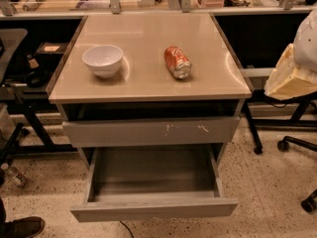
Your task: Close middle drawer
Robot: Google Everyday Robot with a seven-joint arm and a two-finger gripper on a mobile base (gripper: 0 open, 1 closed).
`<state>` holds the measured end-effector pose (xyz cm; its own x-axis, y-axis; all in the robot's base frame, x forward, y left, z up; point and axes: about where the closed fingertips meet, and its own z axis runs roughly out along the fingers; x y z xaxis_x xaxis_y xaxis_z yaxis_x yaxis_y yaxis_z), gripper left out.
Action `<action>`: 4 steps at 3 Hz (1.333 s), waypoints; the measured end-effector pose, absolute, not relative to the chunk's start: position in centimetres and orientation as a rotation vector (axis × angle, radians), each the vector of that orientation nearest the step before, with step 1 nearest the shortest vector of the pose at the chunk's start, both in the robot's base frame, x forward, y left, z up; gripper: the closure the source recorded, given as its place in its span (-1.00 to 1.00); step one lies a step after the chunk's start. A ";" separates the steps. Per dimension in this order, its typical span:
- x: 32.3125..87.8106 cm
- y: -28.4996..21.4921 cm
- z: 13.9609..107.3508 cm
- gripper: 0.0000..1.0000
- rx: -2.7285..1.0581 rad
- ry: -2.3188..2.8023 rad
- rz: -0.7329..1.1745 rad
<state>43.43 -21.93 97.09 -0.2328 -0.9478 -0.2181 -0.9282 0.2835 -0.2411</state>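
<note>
Speckled floor [277, 192], and the table [148, 86] stands centre. The tool [290, 81] hangs off its right edge; it is nearly closed. The middle drawer [153, 208] juts wide open, low and left of the tool. This looks like the approach step. Next move: drop down-left to that plain front and push it straight in.

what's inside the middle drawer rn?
Middle drawer: only its bare grey tray shows, no items. Its back part is covered by the scratched drawer front above, so that part is unknown. Claw hangs at the right, beside the tabletop, apart from the drawer.
</note>
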 end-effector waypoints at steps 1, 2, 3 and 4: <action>41.4 -22.0 94.7 1.00 -1.695 2.271 -0.074; 38.2 -21.6 89.9 1.00 -1.708 2.320 -0.022; 34.9 -20.8 84.2 1.00 -1.716 2.373 0.063; 30.7 -20.0 77.9 1.00 -1.735 2.455 0.179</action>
